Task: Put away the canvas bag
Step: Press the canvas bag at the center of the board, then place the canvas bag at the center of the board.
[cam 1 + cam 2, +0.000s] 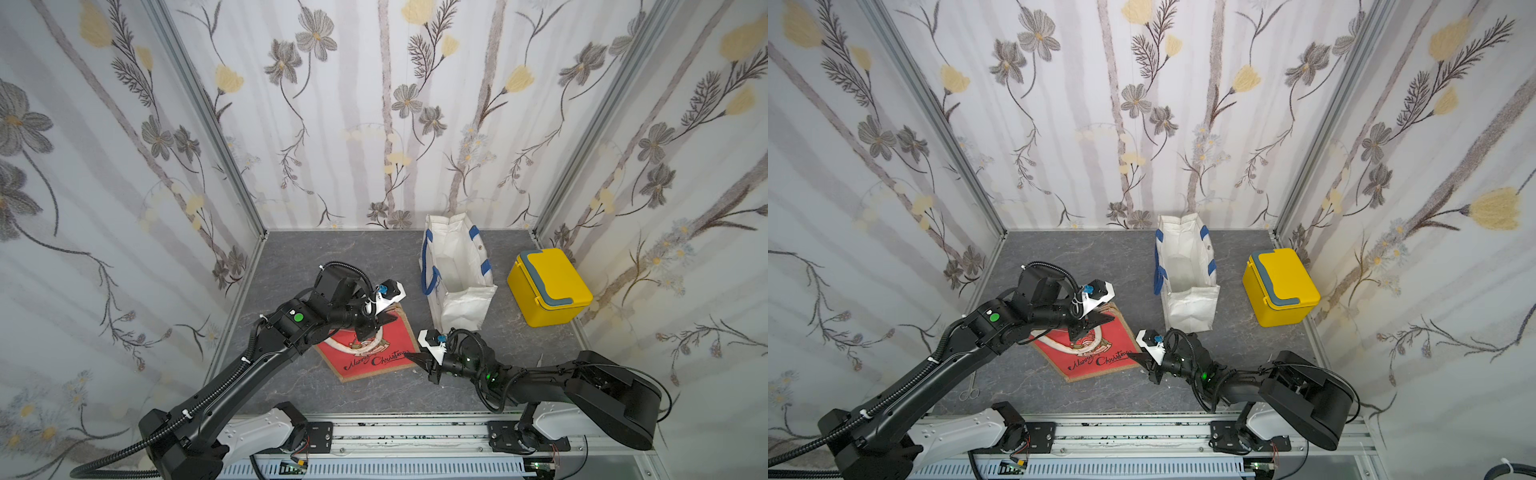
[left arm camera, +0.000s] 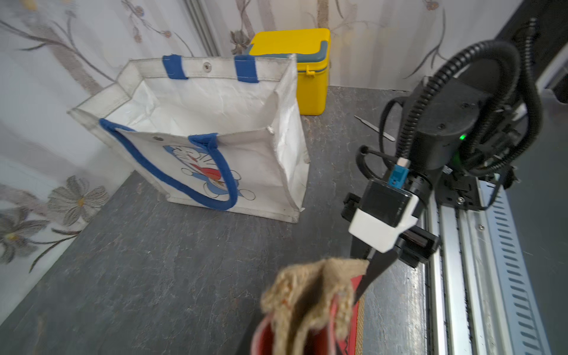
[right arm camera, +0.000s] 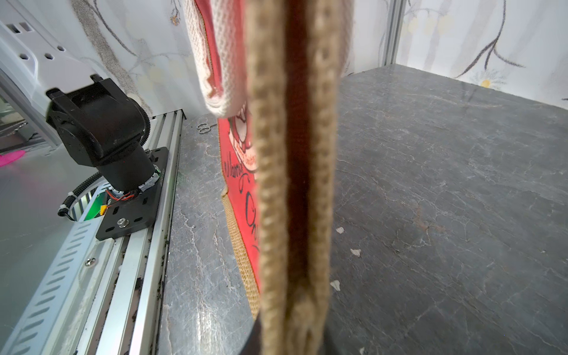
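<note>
The canvas bag (image 1: 374,353) is a red burlap bag lettered "Merry Christmas", held up over the grey tabletop in both top views (image 1: 1096,357). My left gripper (image 1: 384,322) sits over its far edge. In the left wrist view a raised bunch of the bag's burlap rim (image 2: 307,292) fills the gap between my left gripper's (image 2: 299,325) jaws. My right gripper (image 1: 415,359) is shut on the bag's right edge, and in the right wrist view the two burlap layers (image 3: 295,153) run into its jaws (image 3: 292,338). Both grippers' fingertips are partly hidden by the fabric in the wrist views.
A white tote with blue handles (image 1: 457,270) stands open behind the bag (image 2: 199,101). A closed yellow box (image 1: 548,286) sits to its right by the wall. Small scissors (image 1: 970,388) lie at the front left and a metal strip (image 2: 375,127) at the front right.
</note>
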Controlling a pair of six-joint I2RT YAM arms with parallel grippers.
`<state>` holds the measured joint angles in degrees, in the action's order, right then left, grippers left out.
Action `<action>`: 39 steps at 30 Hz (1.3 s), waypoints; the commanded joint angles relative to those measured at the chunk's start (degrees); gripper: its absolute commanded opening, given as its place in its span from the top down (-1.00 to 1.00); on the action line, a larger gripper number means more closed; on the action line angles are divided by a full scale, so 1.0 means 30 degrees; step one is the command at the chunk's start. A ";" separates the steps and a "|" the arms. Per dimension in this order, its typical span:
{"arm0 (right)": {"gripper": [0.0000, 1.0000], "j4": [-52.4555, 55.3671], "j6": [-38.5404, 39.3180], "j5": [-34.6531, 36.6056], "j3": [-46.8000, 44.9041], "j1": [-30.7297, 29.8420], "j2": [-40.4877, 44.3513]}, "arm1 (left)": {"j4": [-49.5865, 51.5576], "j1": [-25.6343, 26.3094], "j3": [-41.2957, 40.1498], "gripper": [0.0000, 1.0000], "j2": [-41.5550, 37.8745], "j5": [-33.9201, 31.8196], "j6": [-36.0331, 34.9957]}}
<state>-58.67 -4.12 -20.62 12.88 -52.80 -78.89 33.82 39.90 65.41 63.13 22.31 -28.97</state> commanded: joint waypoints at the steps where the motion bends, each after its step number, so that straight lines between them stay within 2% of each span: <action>1: 1.00 -0.1089 -0.1458 0.0062 0.0247 -0.0092 -0.0236 | -0.4188 -0.0116 -0.0147 -0.45 -0.0207 -0.2331 0.2071; 2: 1.00 -0.1223 -0.1744 0.0126 0.0334 -0.0097 -0.0339 | -0.5007 -0.0112 -0.0231 -0.75 -0.0311 -0.2931 0.2803; 3: 1.00 -0.1377 -0.2004 0.0175 0.0408 -0.0115 -0.0431 | -0.5948 -0.0143 -0.0268 -0.93 -0.0453 -0.3755 0.3619; 4: 1.00 -0.1468 -0.2332 0.0245 0.0488 -0.0099 -0.0500 | -0.6793 -0.0189 -0.0269 -1.00 -0.0596 -0.4712 0.4410; 7: 1.00 -0.1053 -0.3899 0.0531 0.1303 -0.0097 -0.0597 | -0.9354 -0.0727 -0.0035 -1.00 -0.1462 -0.8846 0.7768; 9: 1.00 0.0168 -0.4908 0.1020 0.2232 -0.0097 -0.0510 | -1.0167 -0.2114 0.0031 -1.00 -0.2294 -0.9832 1.0723; 11: 1.00 0.1943 -0.5647 0.1690 0.3284 -0.0097 -0.0607 | -0.9898 -0.3985 0.0082 -1.00 -0.3033 -0.9033 1.3235; 13: 1.00 0.2876 -0.5465 0.1381 0.3970 -0.0097 -0.0826 | -0.9957 -0.5454 -0.0360 -1.00 -0.3615 -0.8001 1.3882; 15: 1.00 0.2376 -0.5145 0.1257 0.3742 -0.0126 -0.0839 | -1.0566 -0.5899 -0.1285 -1.00 -0.4224 -0.7299 1.2467; 17: 1.00 0.1354 -0.4684 0.0825 0.3240 -0.0126 -0.0695 | -1.0425 -0.5946 -0.1866 -0.86 -0.4353 -0.6111 1.0477; 18: 1.00 0.1388 -0.4505 0.0805 0.3191 -0.0126 -0.0631 | -1.0224 -0.5946 -0.1985 -0.85 -0.4269 -0.6452 1.0457; 20: 1.00 0.2589 -0.3986 0.1110 0.3618 -0.0126 -0.0495 | -0.9396 -0.5968 -0.2048 -0.84 -0.4084 -0.8904 1.1889; 22: 1.00 0.3888 -0.3783 0.1373 0.4087 -0.0100 -0.0451 | -0.9118 -0.6312 -0.2584 -0.94 -0.4304 -1.0285 1.3250; 24: 1.00 0.4365 -0.4103 0.1550 0.4358 -0.0067 -0.0421 | -0.9561 -0.7421 -0.3425 -0.97 -0.4865 -0.9850 1.5057; 31: 1.00 0.6660 -0.6316 0.2658 0.6058 -0.0013 -0.1095 | -1.0766 -1.1483 -0.6189 -1.00 -0.5727 -0.6045 2.0694; 34: 1.00 0.8139 -0.6825 0.2896 0.7054 0.0017 -0.1597 | -1.0856 -1.2291 -0.7516 -1.00 -0.5980 -0.6581 2.0714; 37: 1.00 0.8903 -0.7470 0.3012 0.7608 0.0136 -0.1913 | -0.9701 -1.2333 -0.8435 -1.00 -0.5651 -0.9084 2.0595; 39: 1.00 0.9434 -0.7780 0.3178 0.7953 0.0308 -0.2052 | -1.0608 -1.2333 -1.0206 -1.00 -0.6142 -0.8911 2.1228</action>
<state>-33.87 -25.02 -12.45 35.53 -52.23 -84.55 3.09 3.07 38.79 45.52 -1.61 31.18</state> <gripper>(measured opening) 0.085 0.996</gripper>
